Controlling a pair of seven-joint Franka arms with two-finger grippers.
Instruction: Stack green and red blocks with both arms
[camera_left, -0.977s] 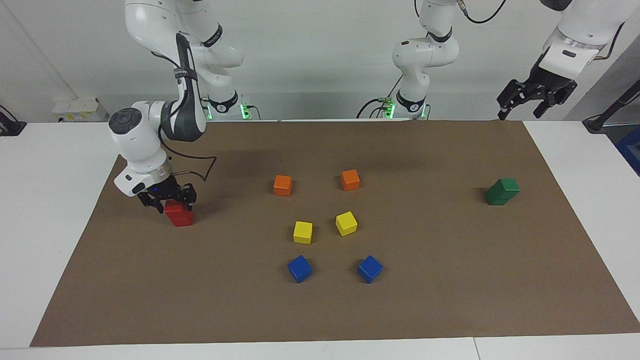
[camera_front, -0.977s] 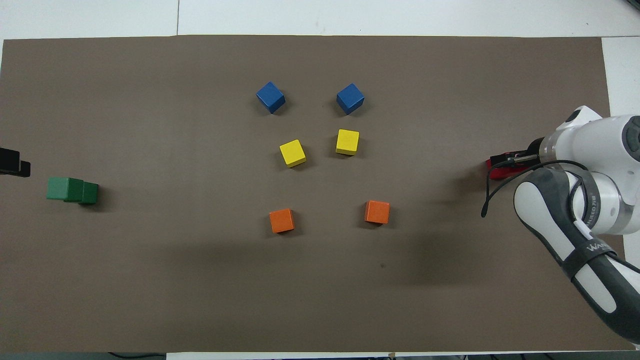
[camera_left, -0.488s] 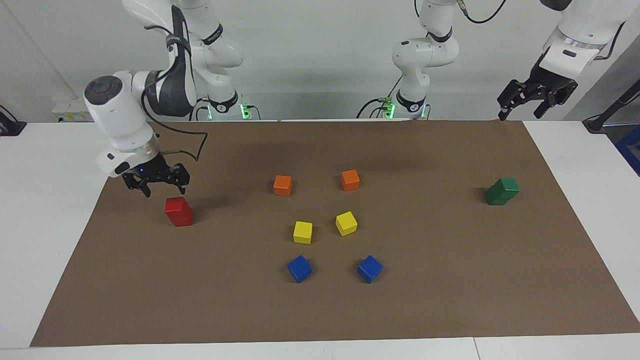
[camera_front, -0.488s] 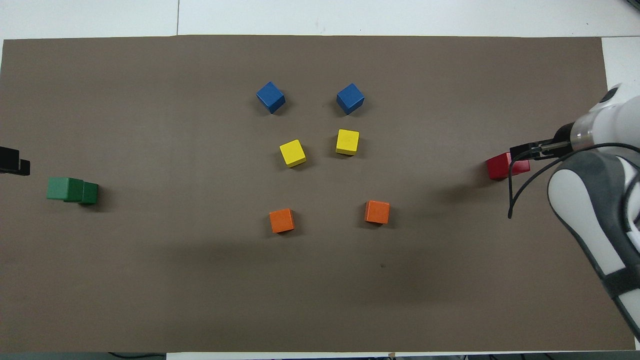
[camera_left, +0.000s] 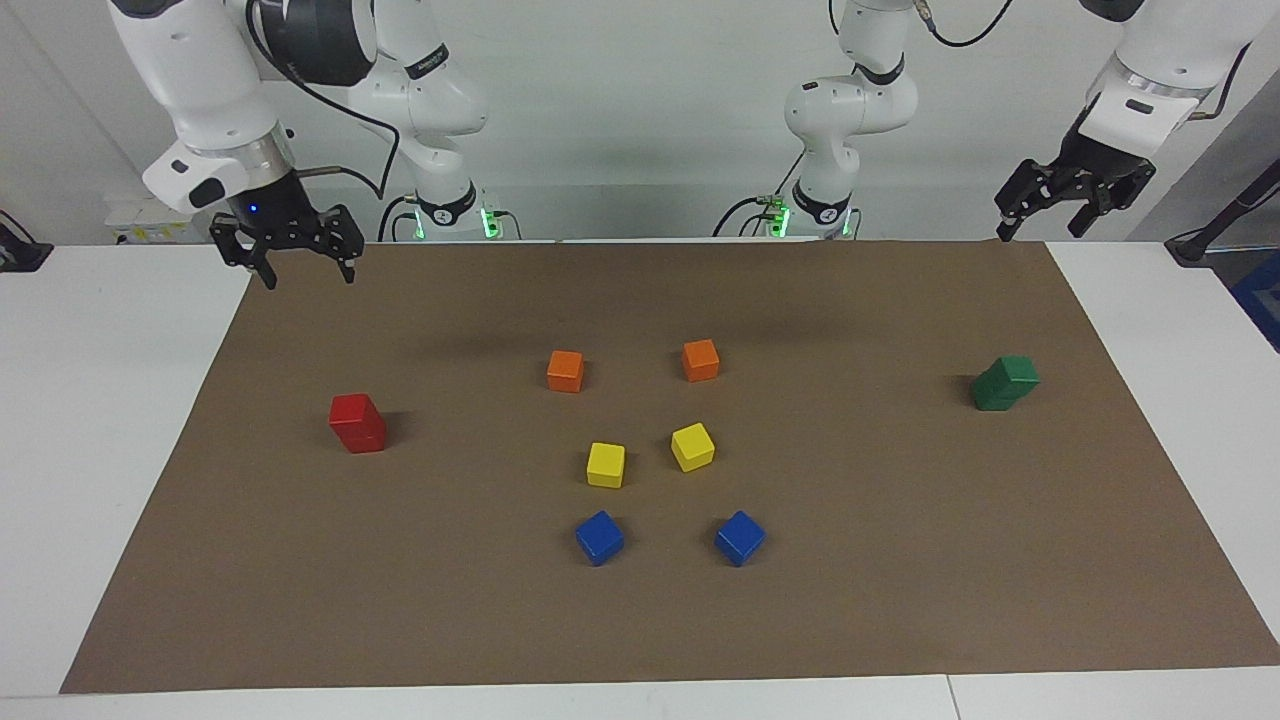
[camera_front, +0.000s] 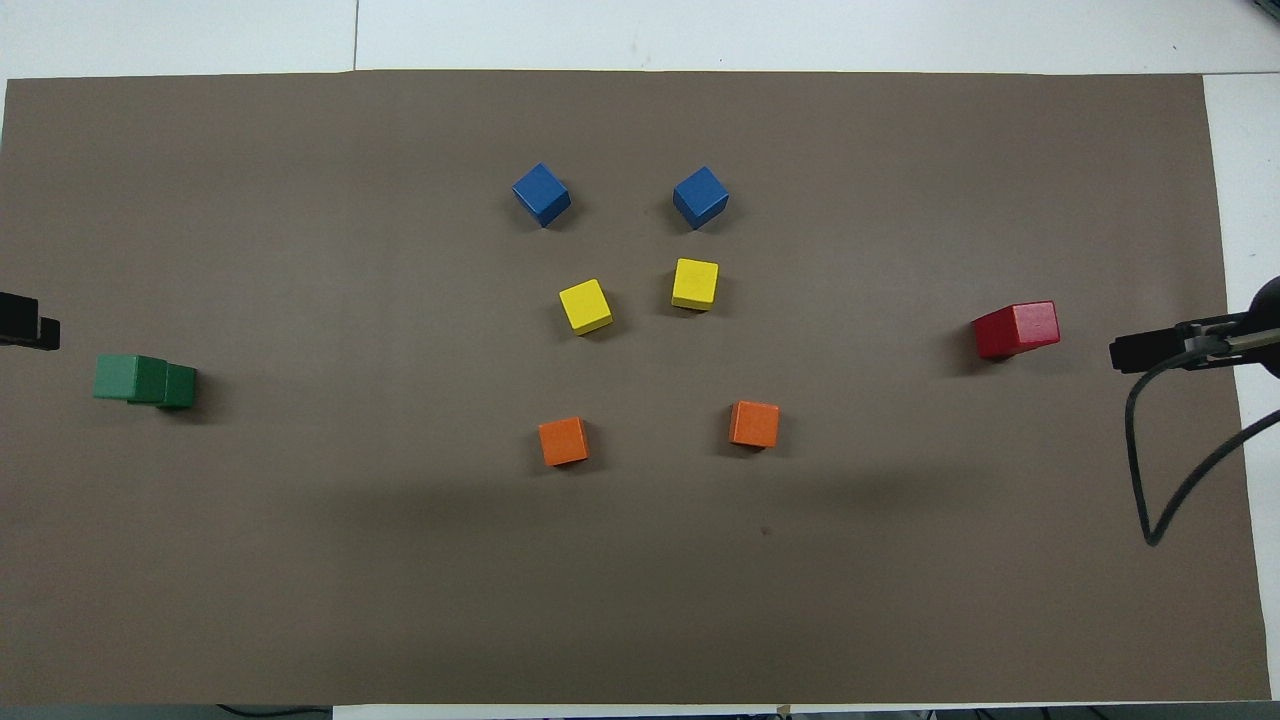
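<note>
Both stacks look finished: the red stack (camera_left: 357, 423) stands toward the right arm's end of the mat (camera_left: 900, 600), the green stack (camera_left: 1004, 383) toward the left arm's end. The right gripper (camera_left: 297, 268) and left gripper (camera_left: 1040, 222) hang raised, released and empty. I judge only parking the arms remains.

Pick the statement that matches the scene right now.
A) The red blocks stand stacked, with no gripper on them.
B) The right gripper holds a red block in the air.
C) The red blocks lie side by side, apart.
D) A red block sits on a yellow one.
A: the red blocks stand one on the other, while the right gripper hangs open and empty above the mat's edge.
</note>
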